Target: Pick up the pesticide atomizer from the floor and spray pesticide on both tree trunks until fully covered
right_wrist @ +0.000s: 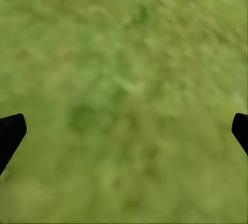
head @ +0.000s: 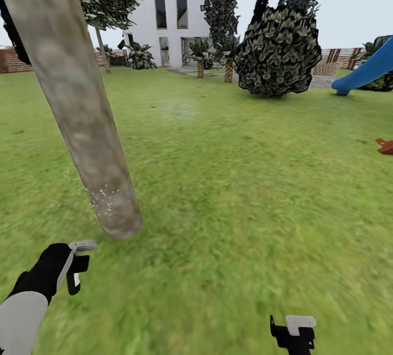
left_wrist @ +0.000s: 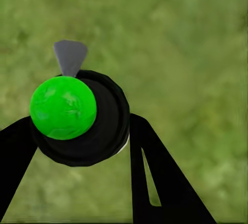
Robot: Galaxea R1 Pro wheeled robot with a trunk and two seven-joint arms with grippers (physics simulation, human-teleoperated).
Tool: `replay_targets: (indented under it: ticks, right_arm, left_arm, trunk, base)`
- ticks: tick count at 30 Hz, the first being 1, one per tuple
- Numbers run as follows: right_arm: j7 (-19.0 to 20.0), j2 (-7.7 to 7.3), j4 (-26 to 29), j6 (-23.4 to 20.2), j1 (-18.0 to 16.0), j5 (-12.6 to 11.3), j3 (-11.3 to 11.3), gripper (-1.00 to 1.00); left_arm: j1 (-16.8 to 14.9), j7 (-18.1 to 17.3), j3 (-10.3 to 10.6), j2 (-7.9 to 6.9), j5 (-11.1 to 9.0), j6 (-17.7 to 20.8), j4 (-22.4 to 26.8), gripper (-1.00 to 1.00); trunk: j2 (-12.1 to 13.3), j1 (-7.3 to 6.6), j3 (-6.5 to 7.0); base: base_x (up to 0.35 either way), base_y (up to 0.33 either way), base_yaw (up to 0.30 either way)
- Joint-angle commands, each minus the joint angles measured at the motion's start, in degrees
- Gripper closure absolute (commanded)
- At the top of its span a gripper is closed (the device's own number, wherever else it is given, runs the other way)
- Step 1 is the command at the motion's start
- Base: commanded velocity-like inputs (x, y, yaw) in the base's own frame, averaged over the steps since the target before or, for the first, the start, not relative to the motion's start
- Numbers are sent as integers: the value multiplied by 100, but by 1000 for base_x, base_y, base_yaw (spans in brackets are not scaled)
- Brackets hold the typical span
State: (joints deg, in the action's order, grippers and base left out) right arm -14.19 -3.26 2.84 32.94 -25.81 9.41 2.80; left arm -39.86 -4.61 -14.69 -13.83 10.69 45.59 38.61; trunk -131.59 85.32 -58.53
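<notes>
A thick, mottled grey-tan tree trunk [head: 82, 120] leans across the left of the head view, its base in the grass. White specks of pesticide [head: 106, 201] dot the bark just above the base. My left gripper [head: 75, 267] hovers close in front of that base, shut on the pesticide atomizer [head: 73, 283]. In the left wrist view the atomizer [left_wrist: 106, 131] is a black round bottle with a green top and a grey nozzle, pinched between black fingers [left_wrist: 155, 182]. A second tree [head: 101, 43] stands far back by the house. My right gripper [head: 293, 333] is open over bare grass, fingers wide apart [right_wrist: 124, 131].
Grass lawn spreads ahead and to the right. A large dark bush [head: 278, 52], a blue slide [head: 365, 71] and a small red-brown object [head: 385, 146] lie to the right. A white house [head: 169, 16], small palms [head: 200, 60] and a slatted fence [head: 11, 61] close the back.
</notes>
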Motion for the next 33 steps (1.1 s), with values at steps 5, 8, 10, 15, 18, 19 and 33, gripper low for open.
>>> replay_targets:
  ticks: [5, 8, 10, 15, 18, 19, 33]
  right_arm:
    - [-31, 9, -12, 11, -3, 61, 27, -100]
    - [-23, 9, -12, 4, -3, 61, 27, -100]
    - [-22, 16, -12, 2, -3, 61, 27, -100]
    - [-14, 1, -21, 11, -3, 78, 29, -100]
    - [-20, 1, -21, 11, -3, 77, 30, -100]
    - [-21, 1, -21, 11, -3, 78, 30, -100]
    - [-22, 2, -20, 11, -3, 70, 27, -100]
  left_arm:
    - [-4, -49, -16, 147, 106, 11, 14, 100]
    - [-4, -49, -16, 152, 103, 11, 15, 100]
    - [-4, -49, -16, 152, 103, 3, 15, 100]
    - [-4, -49, -16, 222, 109, -24, 15, 100]
    - [-4, -49, -16, 246, 109, -24, 15, 100]
    - [-4, -49, -16, 248, 109, -24, 15, 100]
    - [-4, -49, -16, 249, 109, -24, 15, 100]
  trunk:
    - [-2, -1, -15]
    - [-2, -1, -21]
    - [-2, -1, -25]
    - [-2, -1, -26]
    - [-2, -1, -26]
    - [-2, -1, -26]
    - [-2, -1, -26]
  base:
    - [176, -112, 277]
    - [237, -163, 277]
    - [239, -164, 277]
    - [239, -171, 13]
    - [239, -171, 0]
    - [240, -171, 0]
    - [180, -224, 0]
